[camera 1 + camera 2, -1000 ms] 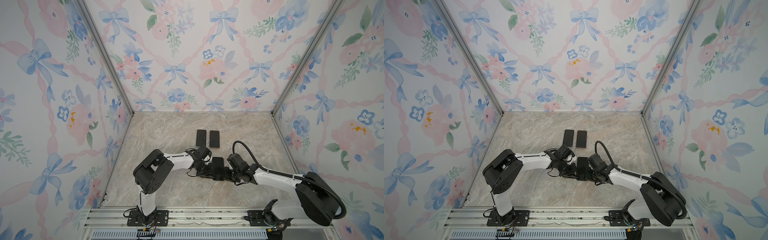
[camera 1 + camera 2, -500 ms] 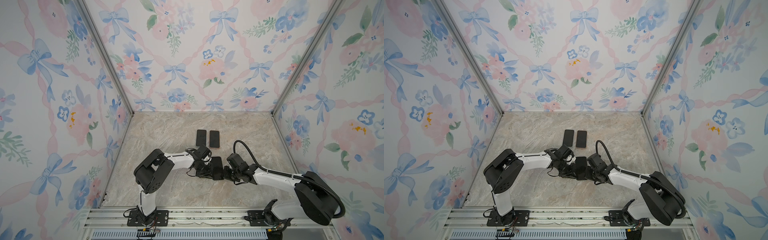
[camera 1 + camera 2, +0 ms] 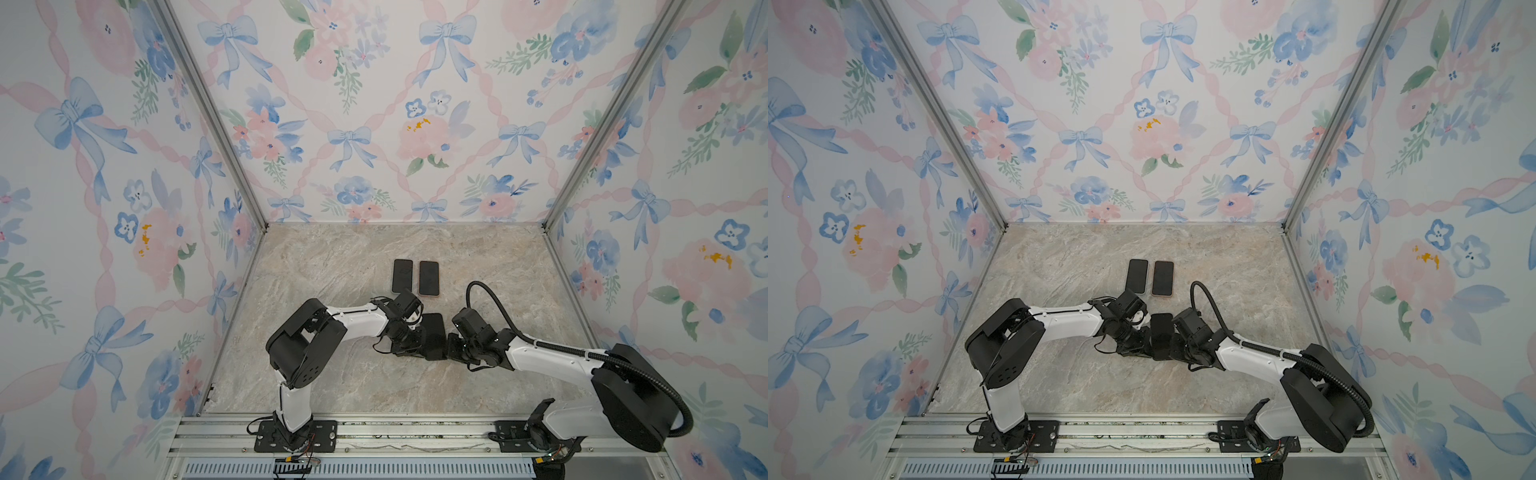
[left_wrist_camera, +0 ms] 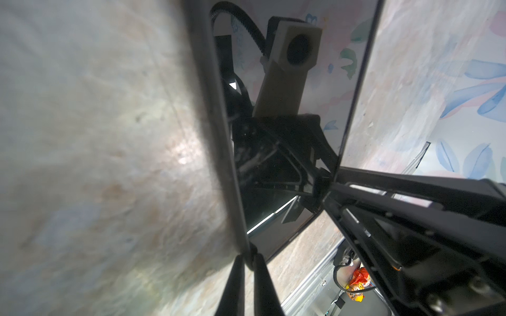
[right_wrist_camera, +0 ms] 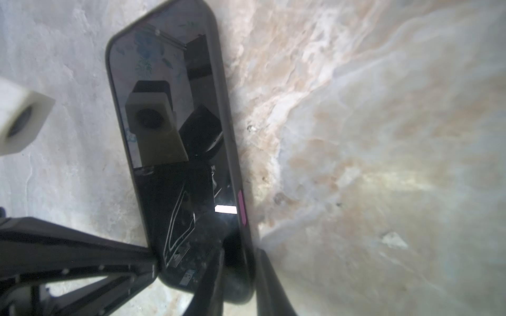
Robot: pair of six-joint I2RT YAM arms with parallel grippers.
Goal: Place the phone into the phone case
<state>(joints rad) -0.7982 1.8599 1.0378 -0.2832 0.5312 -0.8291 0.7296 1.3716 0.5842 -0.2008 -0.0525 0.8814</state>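
Your left fingers [image 3: 419,350] are pinched tight on the phone [image 4: 287,109], one on each face at the corner nearest them, so you have it gripped. Your right fingers [image 3: 449,349] stand a little apart astride the opposite long edge, one over the screen and the other just outside the rim [image 5: 232,136]. You cannot tell whether they press on it. The phone sits between the two sets of fingers, screen up, low on the marble worktop [image 3: 332,374], and its dark glass mirrors both wrist cameras. Whether it lies flat or is tipped you cannot tell. The dark rim runs all round the screen, with a pink button [image 5: 241,209] on the edge just ahead of your right fingers. You cannot tell whether that rim is the case. Beyond both sets of fingers, a black slab [image 3: 402,276] and an orange-edged slab [image 3: 429,277] lie flat side by side, just apart, with their long sides parallel. You cannot tell whether either is a phone or a case.
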